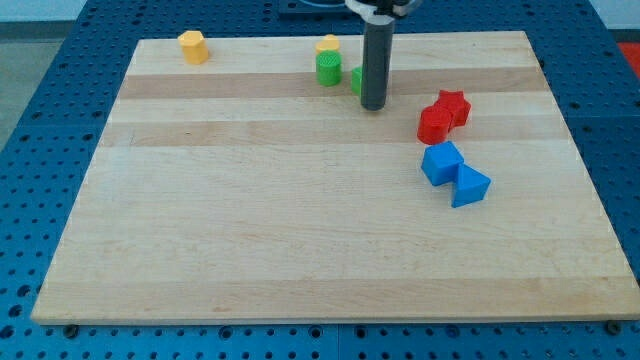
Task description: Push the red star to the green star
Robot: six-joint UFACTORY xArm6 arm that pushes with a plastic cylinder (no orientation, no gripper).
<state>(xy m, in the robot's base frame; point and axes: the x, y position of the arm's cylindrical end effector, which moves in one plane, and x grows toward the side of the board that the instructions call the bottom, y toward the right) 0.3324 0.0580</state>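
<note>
The red star [453,104] lies right of centre near the view's top, touching a second red block [434,125] just below-left of it. A green block [357,80], mostly hidden behind my rod, sits at top centre; its shape cannot be made out. A green cylinder-like block [328,69] stands just left of it. My tip [373,105] rests on the board right in front of the hidden green block, about 65 px left of the red star.
A yellow block [327,45] sits behind the green cylinder. Another yellow block [193,46] is at top left. A blue cube [441,163] and a blue triangular block [469,186] lie touching, below the red blocks. The wooden board [300,240] ends in blue perforated table.
</note>
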